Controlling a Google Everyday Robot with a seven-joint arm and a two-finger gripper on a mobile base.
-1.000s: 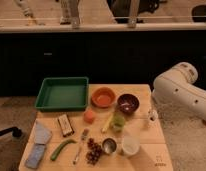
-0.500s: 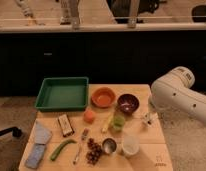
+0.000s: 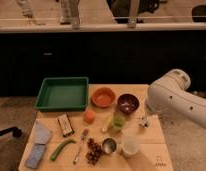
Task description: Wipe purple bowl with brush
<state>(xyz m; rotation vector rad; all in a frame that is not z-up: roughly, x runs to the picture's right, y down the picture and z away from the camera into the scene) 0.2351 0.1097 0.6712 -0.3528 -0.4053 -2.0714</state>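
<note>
ROBOT AT THE TABLE: The white arm (image 3: 178,100) reached in from the right of a wooden table (image 3: 155,142). Its gripper (image 3: 144,121) was clenched and hung well above the table, just beside the purple bowl (image 3: 128,103), on the bowl's near-right side. That stance was too high for a wipe of the bowl's inside. The brush could not be picked out for certain (a small pale shape at the gripper's tip may have been it), so whether anything was held remained unclear.

The purple bowl sat upright toward the back of the table, just beside the orange bowl (image 3: 103,97) and open to the arm. It appeared empty, its inside glossy. The orange bowl also looked empty, as did the green tray (image 3: 62,93) at the back left. Nearer the front, a green cup (image 3: 118,121), a small metal cup (image 3: 109,145) and a white cup (image 3: 130,145) stood upright, their contents impossible to see. Grapes (image 3: 92,150) lay loose beside the small metal cup.
</note>
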